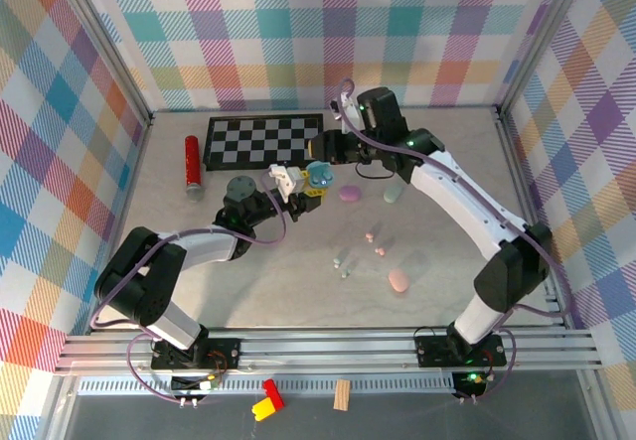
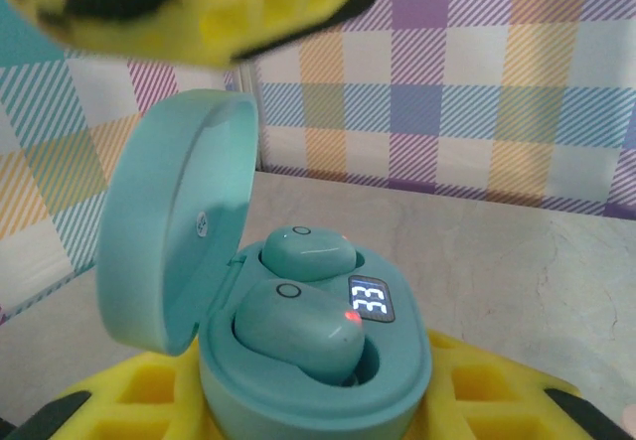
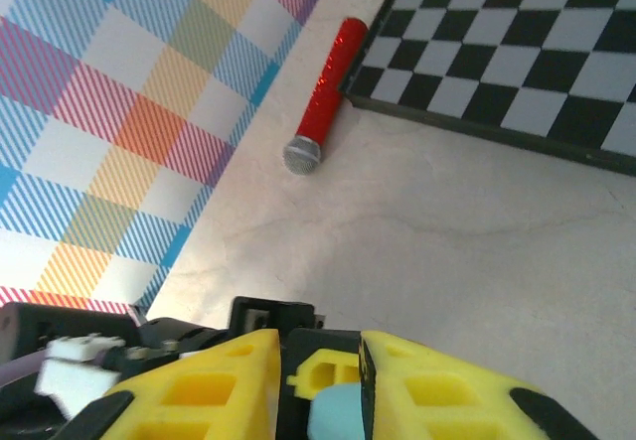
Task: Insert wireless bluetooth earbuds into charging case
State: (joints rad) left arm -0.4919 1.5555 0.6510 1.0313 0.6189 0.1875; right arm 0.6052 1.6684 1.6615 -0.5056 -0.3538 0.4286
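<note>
My left gripper (image 1: 306, 192) (image 2: 318, 415) is shut on an open teal charging case (image 1: 318, 174) (image 2: 397, 366), held above the table. Its lid (image 2: 174, 221) stands up on the left. Two teal earbuds (image 2: 308, 251) (image 2: 298, 331) sit in the case beside a lit display reading 33. The nearer earbud shows a red light and sits a little raised. My right gripper (image 1: 324, 154) (image 3: 320, 361) hovers just over the case, open by a narrow gap, and the teal lid (image 3: 336, 415) shows in that gap. Tiny pastel earbuds (image 1: 370, 233) (image 1: 379, 252) (image 1: 341, 261) lie loose on the table.
A purple case (image 1: 350, 193), a mint case (image 1: 395, 194) and a pink case (image 1: 398, 280) lie on the table right of centre. A chessboard (image 1: 263, 140) (image 3: 517, 53) and a red microphone (image 1: 192, 162) (image 3: 328, 92) lie at the back left.
</note>
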